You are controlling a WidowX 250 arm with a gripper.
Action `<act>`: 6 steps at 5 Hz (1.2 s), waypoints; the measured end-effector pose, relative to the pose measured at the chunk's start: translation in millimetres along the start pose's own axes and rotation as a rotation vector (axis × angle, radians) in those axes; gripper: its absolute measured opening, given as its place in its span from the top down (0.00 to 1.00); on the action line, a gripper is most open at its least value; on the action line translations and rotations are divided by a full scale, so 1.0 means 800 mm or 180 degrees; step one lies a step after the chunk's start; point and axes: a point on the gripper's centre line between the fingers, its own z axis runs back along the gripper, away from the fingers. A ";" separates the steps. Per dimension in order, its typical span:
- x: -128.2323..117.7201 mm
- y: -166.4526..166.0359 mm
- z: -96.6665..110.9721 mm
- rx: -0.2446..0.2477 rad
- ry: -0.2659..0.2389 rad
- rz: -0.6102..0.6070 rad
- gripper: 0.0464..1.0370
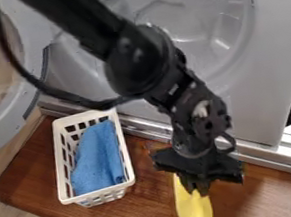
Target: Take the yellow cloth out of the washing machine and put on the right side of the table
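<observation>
The gripper (pixel 198 188) hangs over the lower middle of the brown wooden table (pixel 261 198), right of the basket. It is shut on the upper end of the yellow cloth (pixel 194 211), which hangs down from the fingertips toward the bottom edge of the view. Whether the cloth's lower part touches the table cannot be told. Behind the arm stands the grey washing machine (pixel 264 64), its round drum opening partly hidden by the arm.
A white basket (pixel 62 162) holding a blue cloth (pixel 96 160) stands on the table's left part. The machine's round door (pixel 30 60) is swung out at the upper left. A metal rail (pixel 251 153) runs along the table's back edge.
</observation>
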 end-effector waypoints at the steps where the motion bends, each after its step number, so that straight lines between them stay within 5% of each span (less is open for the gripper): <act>1: -0.002 -0.006 -0.011 -0.0082 0.0020 -0.0001 0.98; 4: 0.027 -0.033 -0.047 -0.0212 0.0029 -0.0234 0.98; 5: 0.025 -0.036 -0.078 -0.0170 0.0186 -0.0261 0.95; 6: 0.025 -0.037 -0.085 -0.0161 0.0295 -0.0299 0.78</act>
